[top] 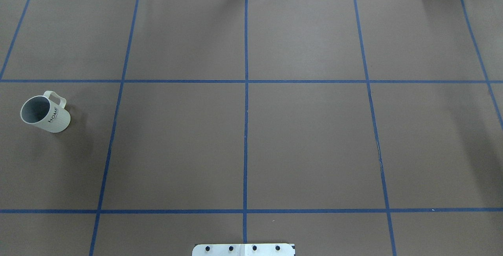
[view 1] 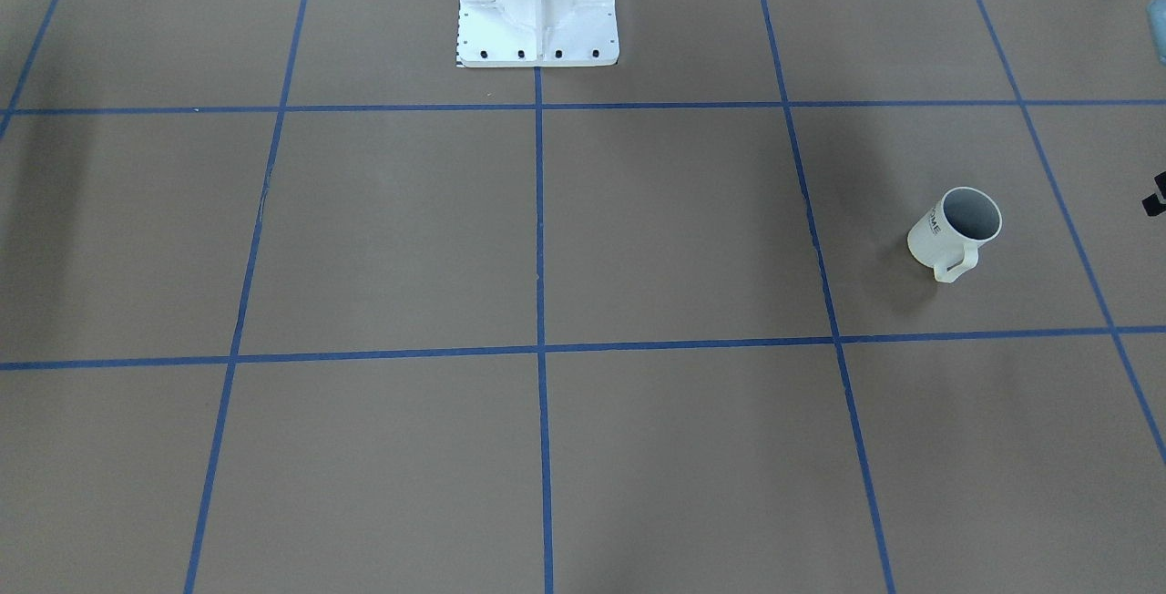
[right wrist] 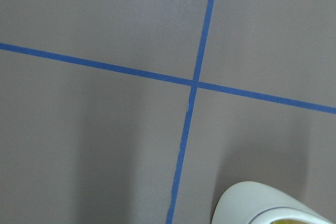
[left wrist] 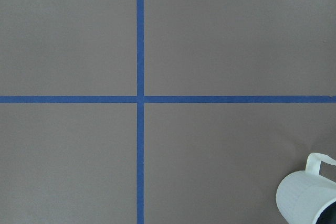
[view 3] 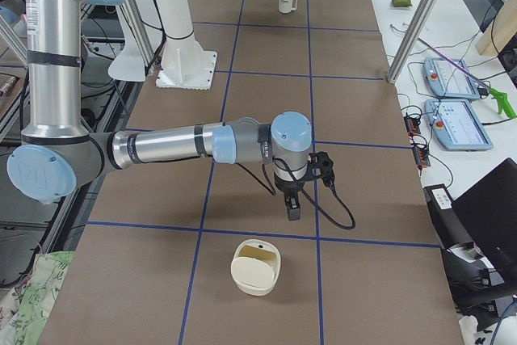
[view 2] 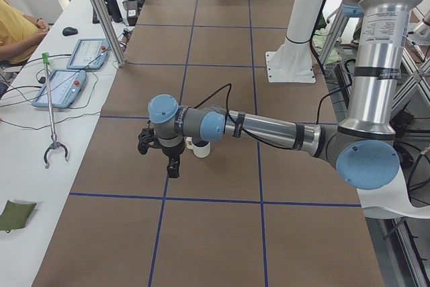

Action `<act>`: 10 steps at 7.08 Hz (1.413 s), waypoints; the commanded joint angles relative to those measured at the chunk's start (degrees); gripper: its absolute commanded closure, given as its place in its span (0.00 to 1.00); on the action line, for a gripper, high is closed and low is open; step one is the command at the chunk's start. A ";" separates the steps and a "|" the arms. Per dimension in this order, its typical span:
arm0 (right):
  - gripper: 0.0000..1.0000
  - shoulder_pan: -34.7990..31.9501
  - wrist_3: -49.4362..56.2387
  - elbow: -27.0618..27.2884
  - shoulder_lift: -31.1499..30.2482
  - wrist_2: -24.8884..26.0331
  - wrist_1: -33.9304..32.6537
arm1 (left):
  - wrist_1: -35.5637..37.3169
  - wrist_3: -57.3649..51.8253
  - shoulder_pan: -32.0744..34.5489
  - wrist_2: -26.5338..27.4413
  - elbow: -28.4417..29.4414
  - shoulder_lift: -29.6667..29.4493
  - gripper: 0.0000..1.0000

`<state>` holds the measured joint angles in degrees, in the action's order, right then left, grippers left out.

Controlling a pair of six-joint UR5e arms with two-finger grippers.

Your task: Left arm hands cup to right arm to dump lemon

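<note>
The cup [top: 45, 111] stands upright on the brown table, cream-white with a blocky handle, a grey inside and dark lettering. It also shows in the front-facing view [view 1: 955, 231], in the left wrist view's bottom right corner [left wrist: 310, 195] and far off in the right side view [view 3: 286, 1]. The lemon is hidden in every view. In the left side view my left gripper [view 2: 173, 168] points down just beside the cup [view 2: 199, 147]. In the right side view my right gripper [view 3: 292, 209] points down above the table. I cannot tell whether either gripper is open or shut.
A cream container [view 3: 256, 264] with a yellowish inside sits near my right gripper; its rim shows in the right wrist view [right wrist: 262, 205]. The white pedestal [view 1: 537, 6] stands at the table's robot side. Blue tape lines grid the table. An operator [view 2: 17, 28] sits by a side table.
</note>
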<state>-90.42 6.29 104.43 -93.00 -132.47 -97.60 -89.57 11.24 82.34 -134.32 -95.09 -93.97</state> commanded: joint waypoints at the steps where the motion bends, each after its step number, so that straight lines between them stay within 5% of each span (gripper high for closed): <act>1: 0.00 1.90 -12.69 1.04 2.02 -0.07 -3.12 | -0.52 0.01 0.10 -0.15 -0.70 0.72 0.00; 10: 0.00 6.04 -15.87 1.30 1.51 0.02 -2.68 | -0.08 1.68 0.10 -2.26 -3.08 2.66 0.00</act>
<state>-84.36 -9.58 105.79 -91.48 -132.58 -100.31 -89.65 12.95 82.44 -136.44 -98.01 -91.28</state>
